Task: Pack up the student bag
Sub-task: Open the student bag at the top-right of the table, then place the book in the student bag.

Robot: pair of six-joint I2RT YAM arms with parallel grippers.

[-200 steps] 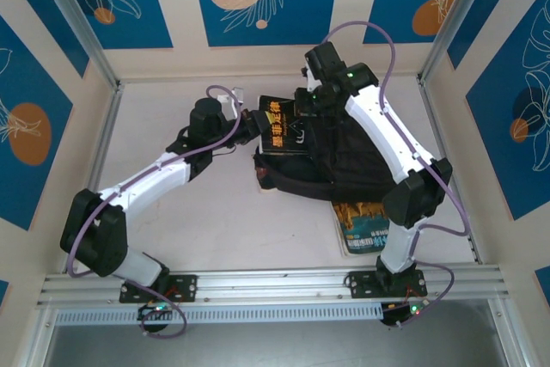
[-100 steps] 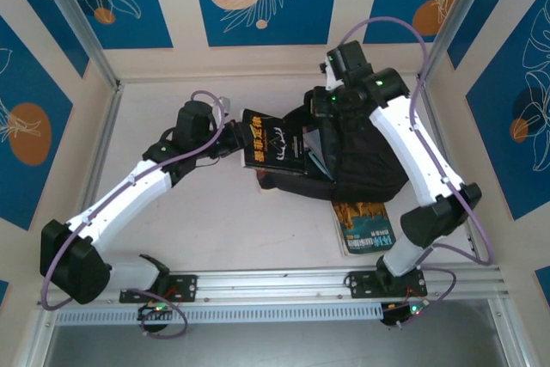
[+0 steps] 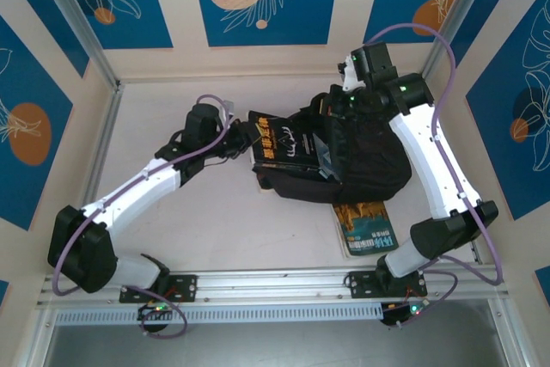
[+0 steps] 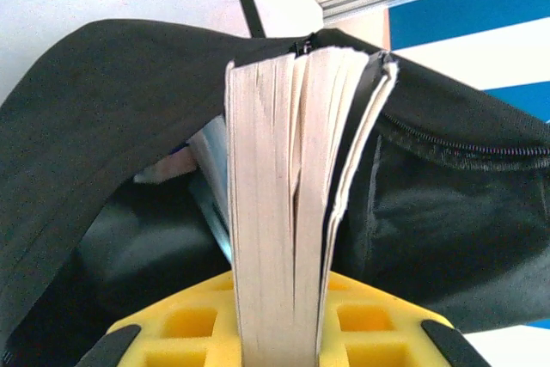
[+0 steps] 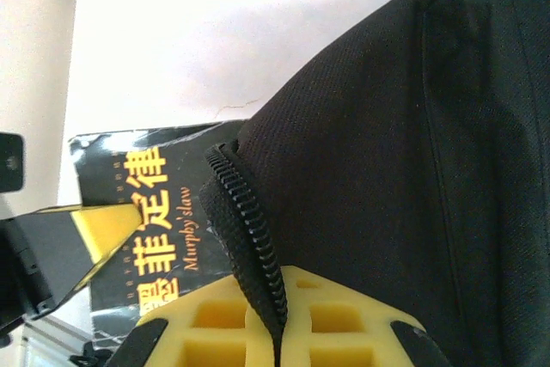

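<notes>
The student bag [image 3: 365, 161] is a soft black backpack lying right of the table's middle. My right gripper [image 3: 341, 109] is shut on its zipper edge [image 5: 251, 229], holding the opening's rim up at the bag's far left corner. A black book with orange characters [image 3: 279, 139] is gripped at its left end by my left gripper [image 3: 245, 139], which is shut on it. The book's right end sits at the bag's mouth. In the left wrist view the book's page edges [image 4: 288, 212] stand between the yellow pads [image 4: 185, 324], pointing into the dark opening [image 4: 129, 238].
A second book with a teal and orange cover [image 3: 365, 228] lies half under the bag's near edge. Aluminium posts and the white walls [image 3: 103, 152] enclose the table. Bare table surface [image 3: 215, 229] lies in front of the left arm.
The right gripper has moved right and up, drawing the bag's rim with it. The left arm has shifted, and the held book now sits slightly nearer the table's front edge, at the opening.
</notes>
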